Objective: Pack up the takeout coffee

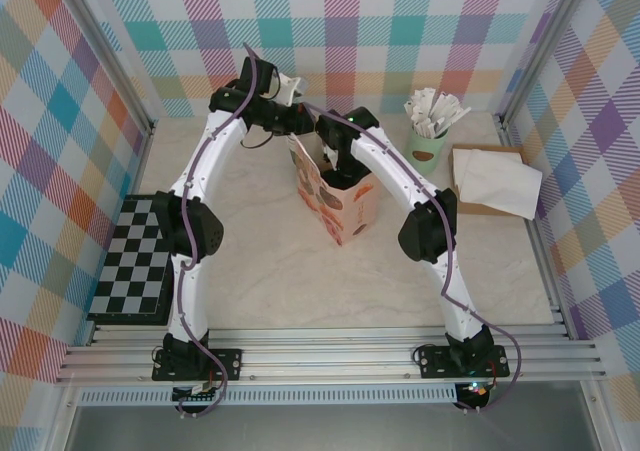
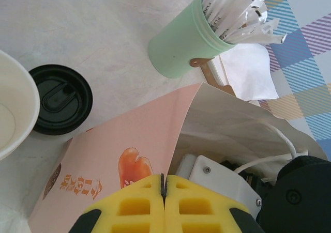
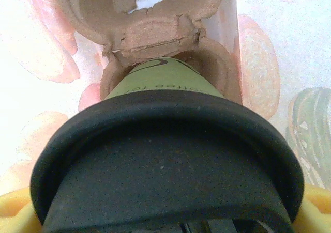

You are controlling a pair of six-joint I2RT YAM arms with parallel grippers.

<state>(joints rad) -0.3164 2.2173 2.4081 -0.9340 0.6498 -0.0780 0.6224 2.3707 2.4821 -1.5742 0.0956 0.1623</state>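
Coffee (image 3: 165,155): clamped in right gripper (image 3: 165,215), inside bag (image 2: 119,140), base at cardboard carrier (image 3: 150,31). Left gripper (image 2: 163,184): fingers together, pinching bag rim.

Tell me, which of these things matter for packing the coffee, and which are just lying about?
In the job: takeout coffee, paper bag, cardboard cup carrier.
Lying about: mint mug of sachets, napkins, loose black lid, checkerboard.
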